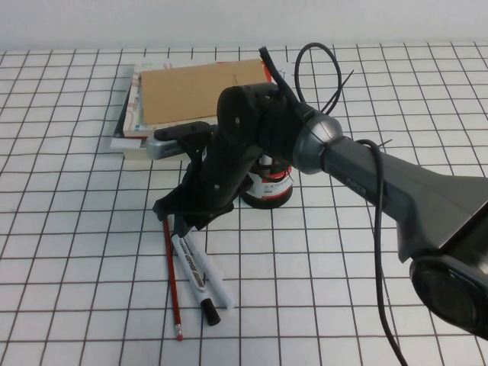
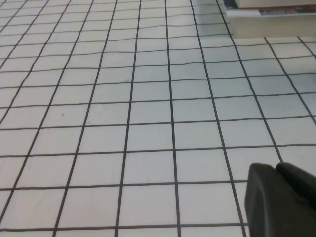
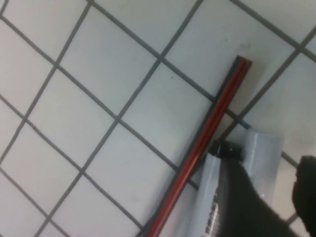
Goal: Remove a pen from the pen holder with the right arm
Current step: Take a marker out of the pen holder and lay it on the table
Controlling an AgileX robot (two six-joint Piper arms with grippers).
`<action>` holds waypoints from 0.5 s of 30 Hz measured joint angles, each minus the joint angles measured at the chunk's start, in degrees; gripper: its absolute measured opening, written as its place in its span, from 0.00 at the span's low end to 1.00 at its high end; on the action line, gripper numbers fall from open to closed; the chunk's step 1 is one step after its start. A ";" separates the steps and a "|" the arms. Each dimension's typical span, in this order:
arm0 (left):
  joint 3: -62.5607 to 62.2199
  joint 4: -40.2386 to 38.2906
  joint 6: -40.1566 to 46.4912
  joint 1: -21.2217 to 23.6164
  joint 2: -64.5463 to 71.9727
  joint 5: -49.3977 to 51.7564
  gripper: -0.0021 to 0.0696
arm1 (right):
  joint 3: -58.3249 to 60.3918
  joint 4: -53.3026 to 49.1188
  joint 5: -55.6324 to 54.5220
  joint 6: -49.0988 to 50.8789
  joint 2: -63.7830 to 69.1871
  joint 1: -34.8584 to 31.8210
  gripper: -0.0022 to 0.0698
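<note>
Jaws apart, the right tool (image 1: 177, 223) hangs over the marker (image 1: 200, 278), which lies flat on the table (image 1: 76, 252) by a red pencil (image 1: 172, 282), seven o'clock from the pen holder (image 1: 268, 189), seemingly delivered. The left tool (image 2: 279, 197) hovers over bare table, grip unclear.

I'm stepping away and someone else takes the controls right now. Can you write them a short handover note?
Right gripper: open, low over the table, right above one end of the white marker.
Left gripper: over bare table, off to the side; only its edge shows in its wrist view.
Pen holder: upright behind the right arm, mostly hidden.
Done: the marker lies flat on the table beside a red pencil, outside the holder.
Left: probably only lifting the right arm clear.
</note>
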 joint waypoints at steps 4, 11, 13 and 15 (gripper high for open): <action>0.00 0.00 0.00 0.00 0.00 0.00 0.02 | 0.00 0.00 -0.11 0.00 0.00 -0.02 0.37; 0.00 0.00 0.00 0.00 0.00 0.00 0.02 | 0.00 -1.57 1.52 0.00 -3.04 1.01 0.37; 0.00 0.00 0.00 0.00 0.00 0.00 0.02 | 0.00 -2.70 2.22 0.00 -5.38 1.59 0.37; 0.00 0.00 0.00 0.00 0.00 0.00 0.02 | 0.10 -4.40 3.56 0.00 -8.39 2.43 0.34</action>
